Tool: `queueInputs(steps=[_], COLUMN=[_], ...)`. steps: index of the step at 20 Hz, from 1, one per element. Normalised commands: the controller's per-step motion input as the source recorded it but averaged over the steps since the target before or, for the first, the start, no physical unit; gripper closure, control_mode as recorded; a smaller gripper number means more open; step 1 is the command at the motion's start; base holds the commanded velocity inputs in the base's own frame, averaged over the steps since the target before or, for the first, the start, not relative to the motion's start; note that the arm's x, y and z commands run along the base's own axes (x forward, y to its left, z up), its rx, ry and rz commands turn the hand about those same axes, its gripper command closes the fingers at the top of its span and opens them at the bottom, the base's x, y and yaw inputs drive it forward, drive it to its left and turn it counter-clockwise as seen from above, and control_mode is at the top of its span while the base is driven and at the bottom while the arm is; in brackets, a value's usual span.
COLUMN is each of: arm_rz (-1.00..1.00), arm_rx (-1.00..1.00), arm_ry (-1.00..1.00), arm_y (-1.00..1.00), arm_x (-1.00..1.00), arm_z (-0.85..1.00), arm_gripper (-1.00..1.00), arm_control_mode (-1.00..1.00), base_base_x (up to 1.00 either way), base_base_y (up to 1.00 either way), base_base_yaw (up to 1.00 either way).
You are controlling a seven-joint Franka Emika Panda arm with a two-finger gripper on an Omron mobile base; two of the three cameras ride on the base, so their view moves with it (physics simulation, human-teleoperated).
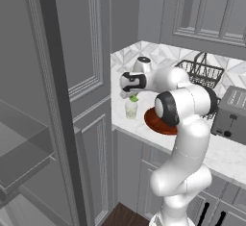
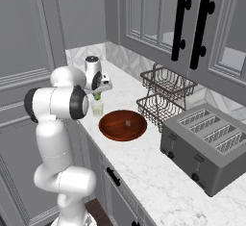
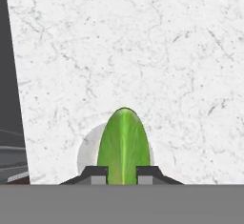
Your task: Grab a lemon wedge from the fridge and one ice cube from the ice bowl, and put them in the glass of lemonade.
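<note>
My gripper is shut on the lemon wedge, a green-yellow slice held just above the glass of lemonade. In the left base view the gripper hangs with the lemon wedge right over the glass of lemonade. From the right base view the gripper holds the lemon wedge above the glass of lemonade. The ice bowl, reddish-brown, sits beside the glass with a tiny ice cube in it. The fridge door stands open at the left.
A dark wire basket stands behind the bowl against the tiled wall. A grey toaster sits to the right on the marble counter. Upper cabinets with black handles hang overhead.
</note>
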Motion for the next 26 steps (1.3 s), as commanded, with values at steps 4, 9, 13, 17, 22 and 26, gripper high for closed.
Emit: queueInputs(steps=[4,9,13,17,22,26], arm_rz=[0.00,0.00,0.00,0.00,0.00,0.00], arm_rx=[0.00,0.00,0.00,0.00,0.00,0.00], arm_ry=[0.00,0.00,-0.06,-0.01,0.00,0.00], arm_y=[0.32,-0.05,-0.08,-0.01,0.00,0.00], arm_x=[0.09,-0.03,-0.24,0.01,0.05,0.21], arm_z=[0.00,-0.04,0.00,0.00,0.00,-0.04], arm_gripper=[1.00,1.00,1.00,1.00,1.00,1.00], arm_control_mode=[-1.00,-1.00,-1.00,-1.00,-1.00,-1.00], base_base_x=[0.00,0.00,0.00,0.00,0.00,0.00], base_base_y=[0.00,0.00,0.00,0.00,0.00,0.00], base_base_yaw=[0.00,0.00,0.00,0.00,0.00,0.00])
